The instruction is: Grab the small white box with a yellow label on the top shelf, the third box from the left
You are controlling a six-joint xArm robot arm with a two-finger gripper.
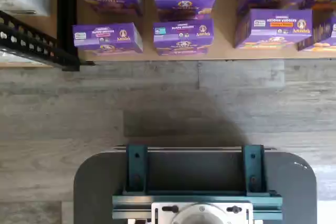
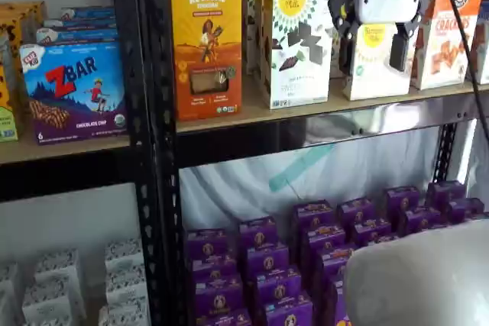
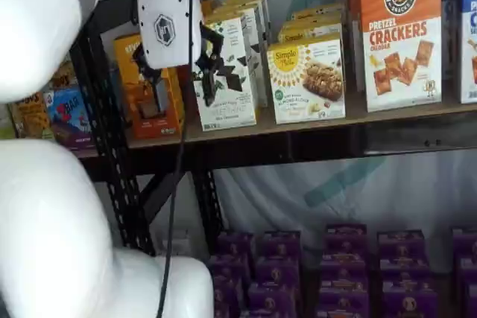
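Observation:
The small white box point(image 2: 372, 82) with a round yellow label stands on the top shelf point(image 2: 252, 116), between a taller white box with dark chocolate pieces point(image 2: 296, 43) and an orange-and-white cracker box point(image 2: 443, 32). It also shows in a shelf view point(image 3: 307, 80) on the pale board point(image 3: 373, 113). My gripper point(image 2: 372, 53) hangs in front of the shelf with its two black fingers apart, empty, framing the small box from the camera's side. In a shelf view the gripper point(image 3: 181, 83) appears left of the box. The wrist view shows neither box nor fingers.
An orange Revival box point(image 2: 206, 43) stands at the shelf's left. Black perforated uprights point(image 2: 149, 143) flank the bay. Several purple boxes point(image 1: 184, 32) fill the bottom shelf. A dark mount with teal brackets point(image 1: 195, 177) shows over the grey floor. The white arm point(image 3: 52, 206) fills one side.

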